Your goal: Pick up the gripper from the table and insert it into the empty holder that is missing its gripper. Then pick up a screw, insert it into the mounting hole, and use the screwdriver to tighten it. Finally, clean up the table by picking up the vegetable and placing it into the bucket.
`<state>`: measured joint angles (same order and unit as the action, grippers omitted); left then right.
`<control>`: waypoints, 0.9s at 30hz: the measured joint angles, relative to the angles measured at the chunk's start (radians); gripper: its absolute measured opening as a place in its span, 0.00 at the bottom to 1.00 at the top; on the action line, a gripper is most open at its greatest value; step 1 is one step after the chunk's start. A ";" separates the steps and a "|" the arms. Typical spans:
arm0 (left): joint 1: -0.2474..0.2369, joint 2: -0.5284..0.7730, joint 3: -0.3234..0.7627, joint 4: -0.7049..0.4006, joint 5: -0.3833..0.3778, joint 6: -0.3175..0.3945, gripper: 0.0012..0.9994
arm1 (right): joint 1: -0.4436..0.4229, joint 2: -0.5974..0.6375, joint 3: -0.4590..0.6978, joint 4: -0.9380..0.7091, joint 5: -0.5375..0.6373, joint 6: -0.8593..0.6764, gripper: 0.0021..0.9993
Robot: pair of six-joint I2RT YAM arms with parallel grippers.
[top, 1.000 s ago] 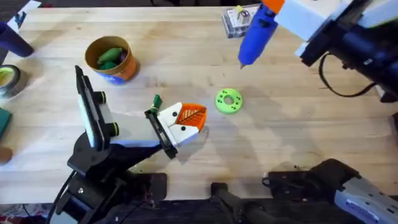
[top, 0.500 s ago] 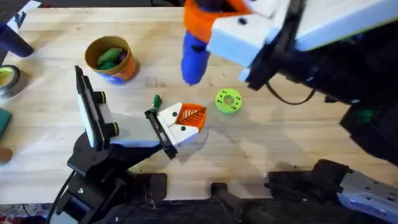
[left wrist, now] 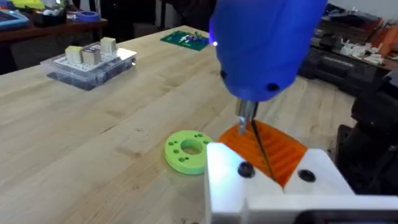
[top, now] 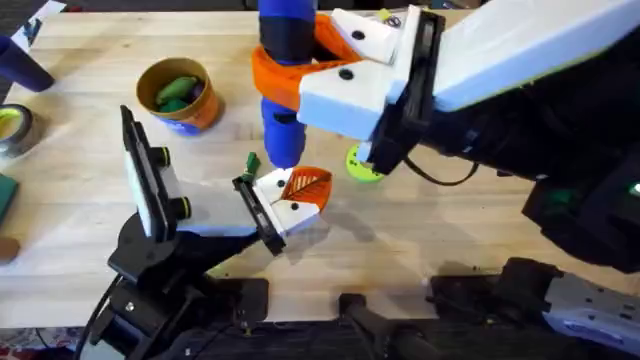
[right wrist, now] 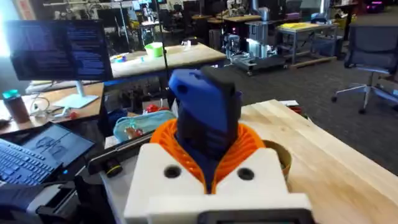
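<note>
A: Blue screwdriver (top: 283,75), clamped in right gripper (top: 325,70), has swung from far-right worktop (top: 480,215) to over the holder (top: 283,205)?
B: Yes; bit at screw hole. Holder is part of left gripper (top: 262,208). Tightening next.

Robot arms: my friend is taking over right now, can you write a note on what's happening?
Right gripper: shut on the screwdriver, bit tip down at the holder.
Left gripper: empty, the holder is its own finger mount; the orange gripper is seated in it.
Vegetable: in the bucket already.
Left: tighten the screw. Whether it's in the hole, can't tell.
</note>
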<state>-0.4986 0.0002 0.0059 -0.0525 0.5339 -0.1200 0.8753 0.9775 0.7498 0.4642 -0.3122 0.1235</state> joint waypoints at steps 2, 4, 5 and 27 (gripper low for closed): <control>0.000 0.000 0.000 0.000 0.000 0.000 0.01 | 0.000 0.000 0.000 0.001 0.000 0.006 0.02; 0.000 0.000 0.000 0.000 0.000 0.000 0.01 | 0.000 0.000 0.000 0.001 0.000 0.011 0.02; 0.000 0.000 0.000 0.000 0.000 0.000 0.01 | 0.000 0.000 0.000 0.001 0.000 0.012 0.02; 0.000 0.000 0.000 0.000 0.000 0.000 0.01 | 0.002 0.039 0.000 0.027 0.000 0.062 0.02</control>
<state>-0.4986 0.0002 0.0059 -0.0525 0.5339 -0.1200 0.8772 1.0166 0.7498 0.4908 -0.3122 0.1858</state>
